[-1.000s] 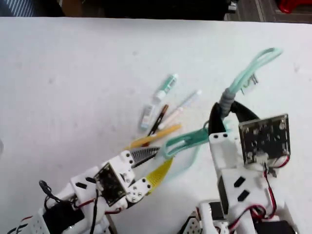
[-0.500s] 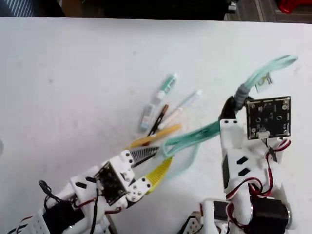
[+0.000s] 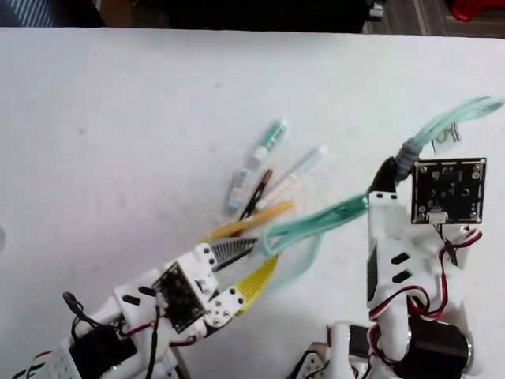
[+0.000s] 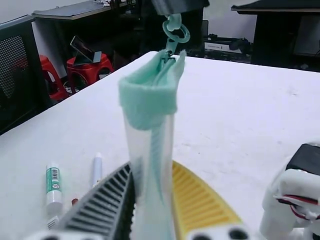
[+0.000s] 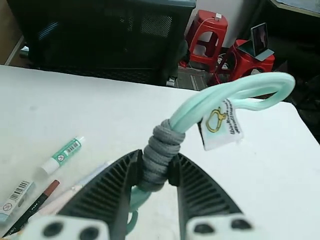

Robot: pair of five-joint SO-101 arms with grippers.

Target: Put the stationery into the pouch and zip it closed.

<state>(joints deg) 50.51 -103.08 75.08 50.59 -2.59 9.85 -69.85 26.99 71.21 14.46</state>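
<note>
White arms (image 3: 387, 245) trail red-black cables (image 3: 444, 272); the left gripper (image 3: 265, 253) has ribbed black and yellow jaws.

Pouch tag (image 5: 220, 125) carries print — none legible.

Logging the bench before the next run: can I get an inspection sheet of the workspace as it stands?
Surface: white table, no spills seen.
Job's things: pouch stretched between the grippers; tube, clear pen, barcoded stick, dark pencil and yellow pencil lie loose on the table, outside the pouch.
Clutter: nothing seen.
Grippers: left gripper shut on pouch; right gripper shut on the grey-wrapped part of the strap.
Cables: red and black wires loop loose on the right arm.
Surroundings: red stools and a black chair beyond the table.
</note>
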